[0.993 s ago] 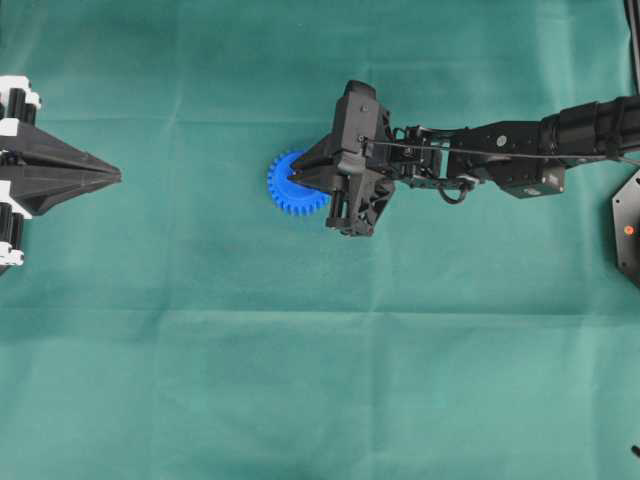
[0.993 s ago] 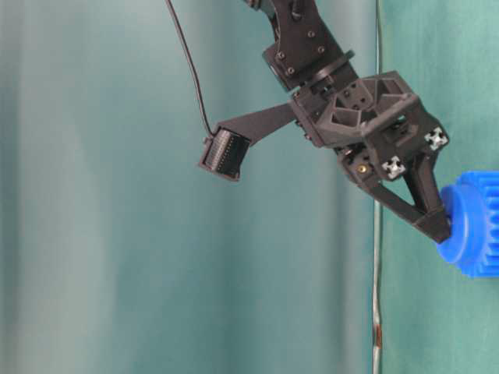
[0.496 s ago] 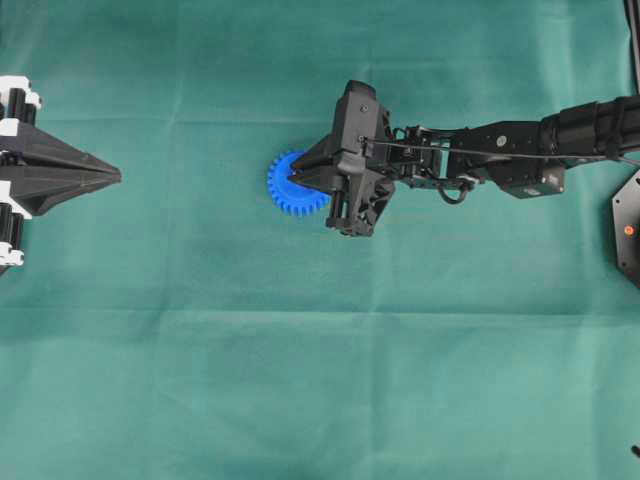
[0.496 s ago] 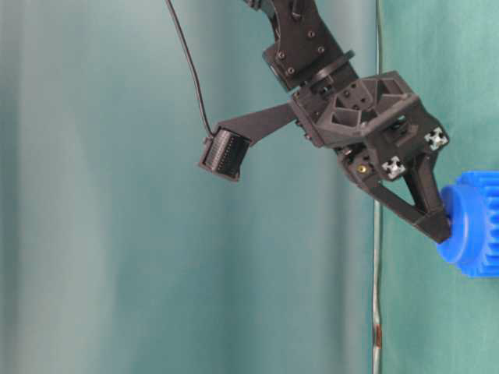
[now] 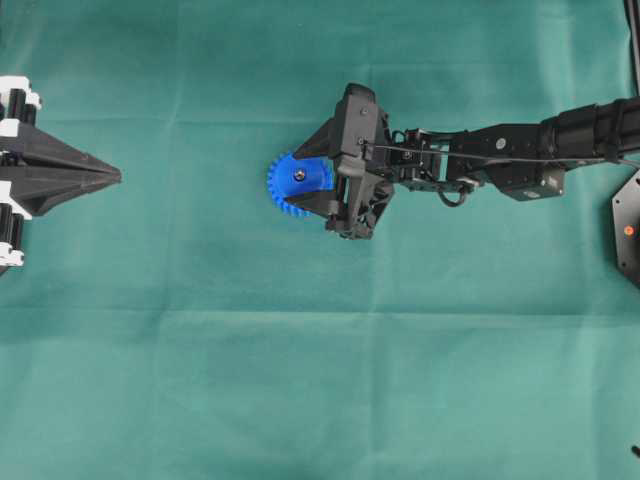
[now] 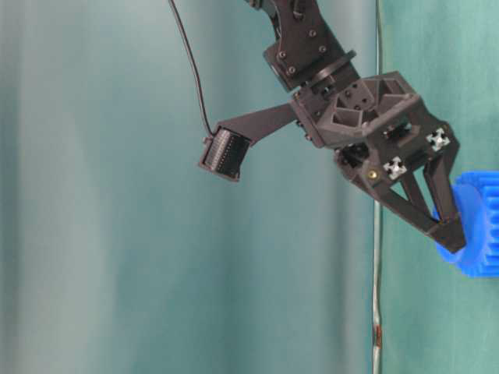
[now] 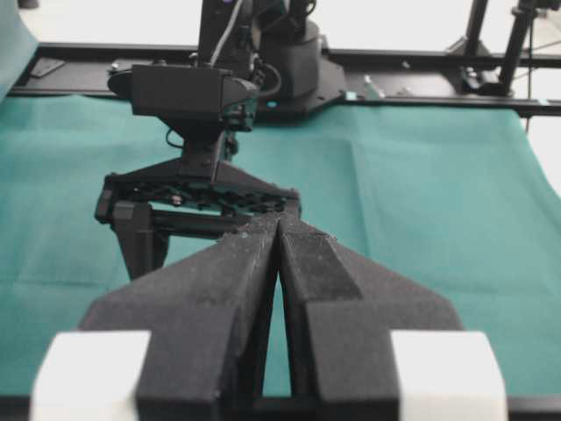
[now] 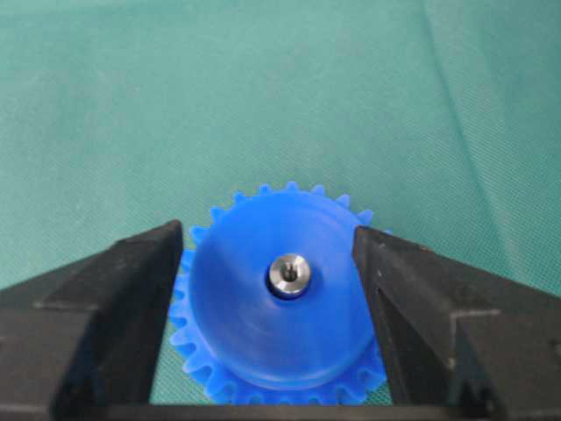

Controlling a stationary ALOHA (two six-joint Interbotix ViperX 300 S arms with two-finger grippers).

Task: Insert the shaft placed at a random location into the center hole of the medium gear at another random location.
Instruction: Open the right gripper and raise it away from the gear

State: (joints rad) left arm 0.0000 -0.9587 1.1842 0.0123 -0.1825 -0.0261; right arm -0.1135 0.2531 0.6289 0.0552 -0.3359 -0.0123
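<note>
The blue medium gear (image 5: pixel 288 196) lies flat on the green cloth, left of the table's middle. The grey shaft (image 8: pixel 289 275) stands in the center hole of its raised hub; only the shaft's top end shows (image 5: pixel 299 176), and it fills the hole. My right gripper (image 8: pixel 267 232) is open, one finger on each side of the hub (image 8: pixel 272 338), touching neither shaft nor hub. From table level its fingertips (image 6: pixel 453 238) hang beside the gear (image 6: pixel 482 234). My left gripper (image 5: pixel 116 176) rests shut and empty at the far left (image 7: pixel 279 219). Its fingers hide the gear in the left wrist view.
Green cloth (image 5: pixel 320 380) covers the whole table. A black device with an orange dot (image 5: pixel 627 228) sits at the right edge. The right arm (image 5: pixel 500 155) stretches in from the right, with a cable (image 6: pixel 187 62) trailing from its wrist camera. A black frame rail (image 7: pixel 421 88) borders the far side.
My right gripper's jaws have spread apart and let go of the shaft, which stays standing in the gear's hub. The left gripper has not moved.
</note>
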